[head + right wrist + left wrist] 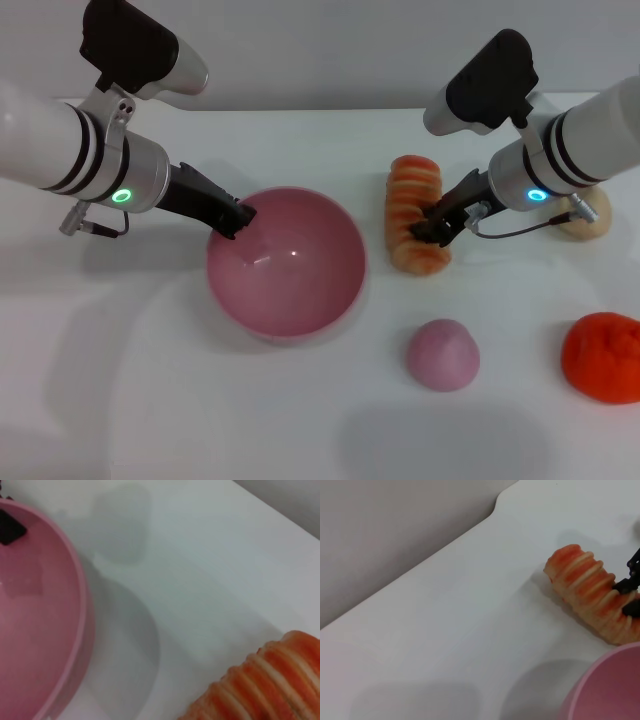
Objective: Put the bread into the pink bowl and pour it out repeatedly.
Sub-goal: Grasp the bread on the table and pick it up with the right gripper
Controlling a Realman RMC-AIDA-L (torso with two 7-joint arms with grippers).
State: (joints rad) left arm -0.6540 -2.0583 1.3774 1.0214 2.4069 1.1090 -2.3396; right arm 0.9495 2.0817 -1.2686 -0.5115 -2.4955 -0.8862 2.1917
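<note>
The pink bowl (290, 265) stands empty at the middle of the white table; it also shows in the left wrist view (610, 690) and the right wrist view (35, 630). My left gripper (237, 216) is shut on the bowl's far left rim; one of its fingers (10, 527) shows inside the rim. The bread (412, 205), striped side up, lies on the table just right of the bowl and shows in both wrist views (585, 587) (260, 685). My right gripper (436, 226) is closing on the bread's near half, its black fingers (626, 584) pressing on the ridges.
A small solid pink dome (443, 354) sits in front of the bread. A red-orange lump (602, 356) lies at the front right. A small beige lump (588, 215) lies behind my right wrist. The table's back edge (470, 530) meets a grey wall.
</note>
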